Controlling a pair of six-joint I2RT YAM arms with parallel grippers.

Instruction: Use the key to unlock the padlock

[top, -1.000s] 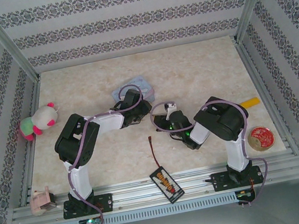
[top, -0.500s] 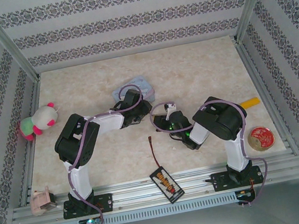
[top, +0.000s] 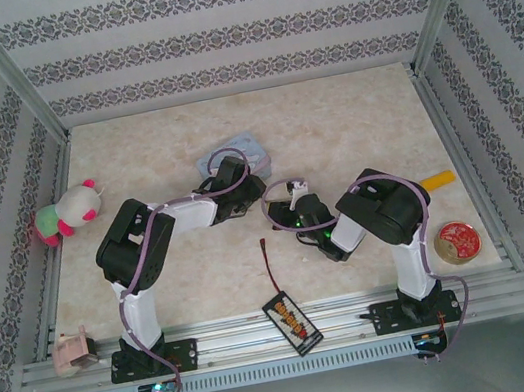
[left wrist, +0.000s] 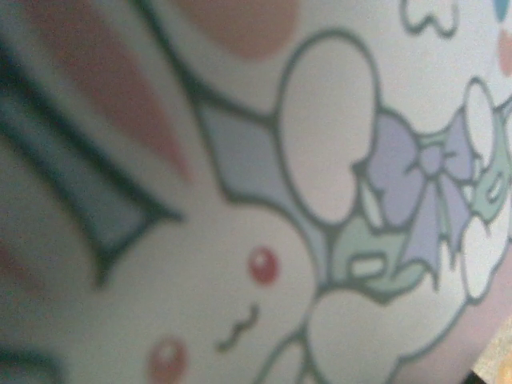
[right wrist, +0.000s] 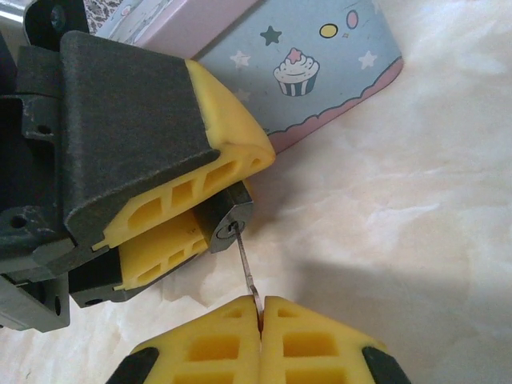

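In the right wrist view my left gripper (right wrist: 230, 204) is shut on the padlock (right wrist: 230, 224), whose small dark body shows its keyhole end between the yellow fingers. The shackle is hidden inside them. The key (right wrist: 247, 268), a thin silvery blade, has its tip in the keyhole. Its head is pinched in my right gripper (right wrist: 260, 310), which is shut on it just below. In the top view the left gripper (top: 253, 189) and right gripper (top: 288, 195) meet at mid-table.
The pale-blue cartoon tin (top: 234, 150) lies just behind the grippers, its lid (left wrist: 264, 240) close under the left wrist camera. A plush toy (top: 67, 212) is at the left, a red wire (top: 269, 256) and battery pack (top: 292, 321) in front, a round red tin (top: 456, 243) at the right.
The right arm has stayed in place. The left arm and the tin have barely moved.
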